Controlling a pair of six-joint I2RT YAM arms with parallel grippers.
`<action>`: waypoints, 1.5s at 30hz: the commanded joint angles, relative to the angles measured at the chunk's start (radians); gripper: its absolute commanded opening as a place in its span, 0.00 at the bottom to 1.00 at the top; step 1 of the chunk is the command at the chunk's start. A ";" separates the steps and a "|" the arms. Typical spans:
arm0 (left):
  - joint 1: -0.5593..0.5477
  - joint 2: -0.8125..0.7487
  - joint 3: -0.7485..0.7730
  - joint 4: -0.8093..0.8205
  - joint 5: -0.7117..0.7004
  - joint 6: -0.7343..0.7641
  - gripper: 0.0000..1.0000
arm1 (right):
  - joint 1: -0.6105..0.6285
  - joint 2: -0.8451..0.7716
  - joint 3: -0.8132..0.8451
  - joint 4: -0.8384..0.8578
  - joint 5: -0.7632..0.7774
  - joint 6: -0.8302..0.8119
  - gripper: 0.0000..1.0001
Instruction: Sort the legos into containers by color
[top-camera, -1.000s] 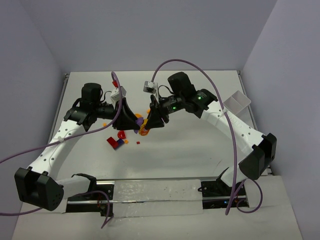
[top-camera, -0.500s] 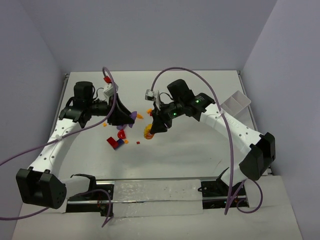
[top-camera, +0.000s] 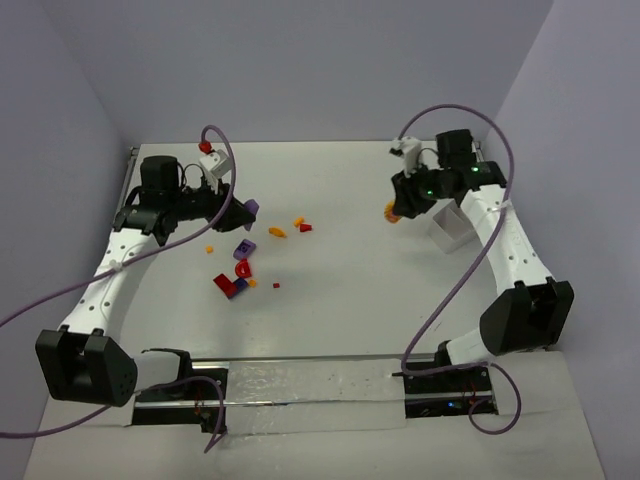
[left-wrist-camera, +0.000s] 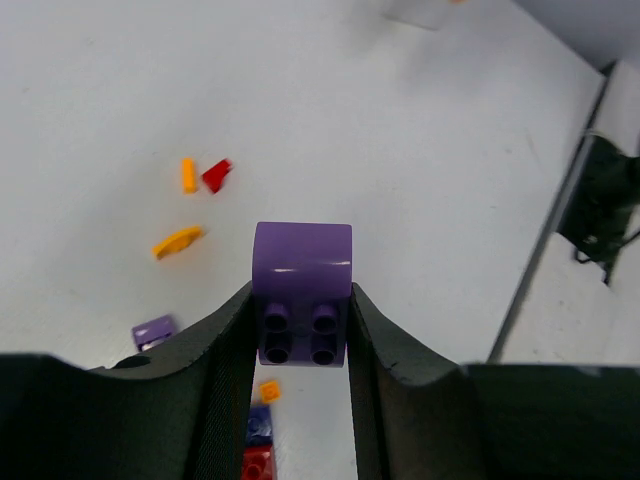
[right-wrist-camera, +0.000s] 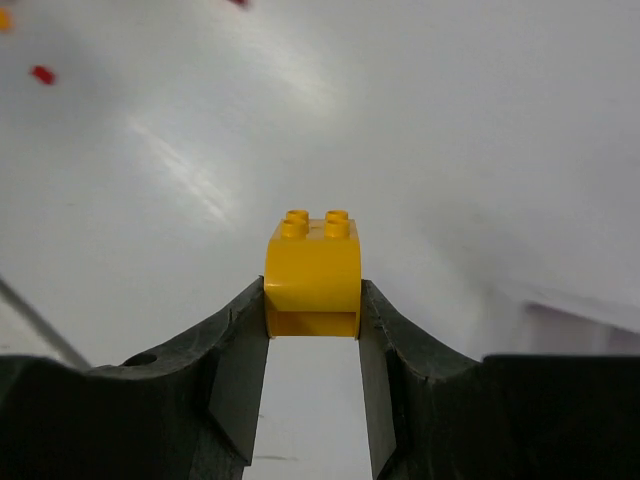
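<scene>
Pinches a yellow lego (right-wrist-camera: 312, 268) in the right tool (right-wrist-camera: 312, 305), just left of the white container (top-camera: 450, 230) near the table (top-camera: 350, 320) edge, clamping a purple lego (left-wrist-camera: 301, 272) in the left tool (left-wrist-camera: 300, 335), well apart.

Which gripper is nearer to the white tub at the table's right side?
Right. The right gripper is close beside the white tub; the left gripper is far away, across the table.
</scene>
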 joint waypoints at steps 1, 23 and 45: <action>0.002 0.053 0.057 0.016 -0.173 -0.034 0.00 | -0.187 0.021 0.152 -0.077 0.141 -0.182 0.00; 0.004 0.156 0.095 -0.044 -0.230 -0.001 0.00 | -0.419 0.373 0.468 -0.127 0.319 -0.356 0.00; 0.019 0.270 0.099 -0.071 -0.360 0.018 0.00 | -0.433 0.446 0.427 -0.039 0.383 -0.379 0.30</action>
